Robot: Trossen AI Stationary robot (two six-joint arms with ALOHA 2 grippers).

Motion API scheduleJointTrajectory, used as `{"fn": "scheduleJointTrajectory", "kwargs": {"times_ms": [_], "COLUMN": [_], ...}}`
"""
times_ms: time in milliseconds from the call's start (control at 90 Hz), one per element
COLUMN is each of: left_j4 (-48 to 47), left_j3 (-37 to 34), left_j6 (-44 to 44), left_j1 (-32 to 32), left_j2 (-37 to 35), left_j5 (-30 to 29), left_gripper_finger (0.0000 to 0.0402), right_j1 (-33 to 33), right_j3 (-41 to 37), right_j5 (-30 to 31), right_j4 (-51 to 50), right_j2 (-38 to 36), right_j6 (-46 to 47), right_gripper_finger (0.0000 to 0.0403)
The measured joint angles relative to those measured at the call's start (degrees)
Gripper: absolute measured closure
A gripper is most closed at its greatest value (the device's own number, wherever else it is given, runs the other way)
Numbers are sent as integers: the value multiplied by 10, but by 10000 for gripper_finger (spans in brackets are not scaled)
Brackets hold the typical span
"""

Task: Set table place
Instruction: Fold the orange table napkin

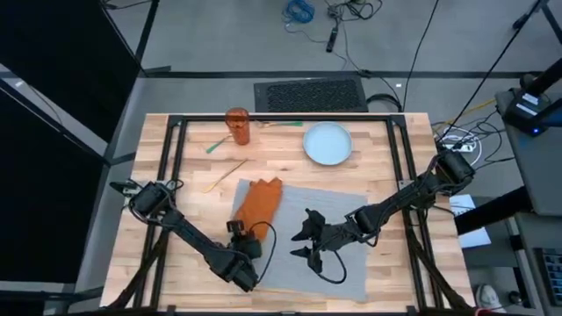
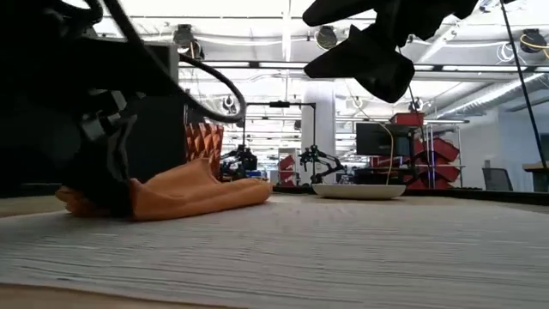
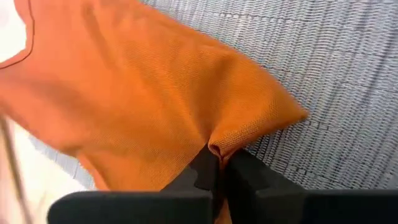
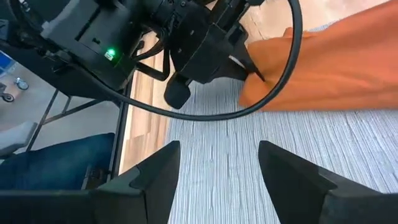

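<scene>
High view: the grey woven placemat (image 1: 338, 246) lies flat on the wooden surface (image 1: 386, 149), toward the near edge and slightly askew. The orange napkin (image 1: 258, 202) straddles the mat's left far corner, partly on the mat and partly on bare wood. The left gripper (image 1: 237, 230) sits at the napkin's near end, while the right gripper (image 1: 306, 237) hovers over the middle of the mat with its fingers spread. The pale plate (image 1: 327, 143) and the orange tumbler (image 1: 238, 126) stand well apart near the far edge, with thin utensils (image 1: 226, 175) around the tumbler.

Low view: the napkin (image 2: 193, 190) is bunched and raised at the left, the plate (image 2: 358, 190) beyond it.

Left wrist view: the left gripper (image 3: 217, 167) is closed on a pinched fold of the napkin (image 3: 137, 106) above the mat (image 3: 336, 74).

Right wrist view: the right gripper (image 4: 217, 171) is open and empty, facing the other arm's grasp across the mat (image 4: 261, 155).

Judged step: positioning the napkin (the plate, tumbler and utensils are not yet on the mat). The next move probably calls for dragging the cloth to its spot and laying it flat before release; the right arm over the mat may crowd that path
</scene>
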Motion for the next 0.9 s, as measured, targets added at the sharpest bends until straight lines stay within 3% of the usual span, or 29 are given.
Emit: {"fn": "scheduleJointTrajectory", "kwargs": {"times_ms": [356,900], "left_j4": [-86,-133], "left_j3": [61,59], "left_j6": [-33,-146], "left_j1": [-14,-41], "left_j2": [-1,-2], "left_j5": [-28,21], "left_gripper_finger": [402,401], "right_j1": [0,6], "right_j3": [0,0], "right_j5": [-2,17], "right_j4": [2,-34], "right_j2": [33,57], "right_j6": [18,38], "right_gripper_finger": [200,200]}}
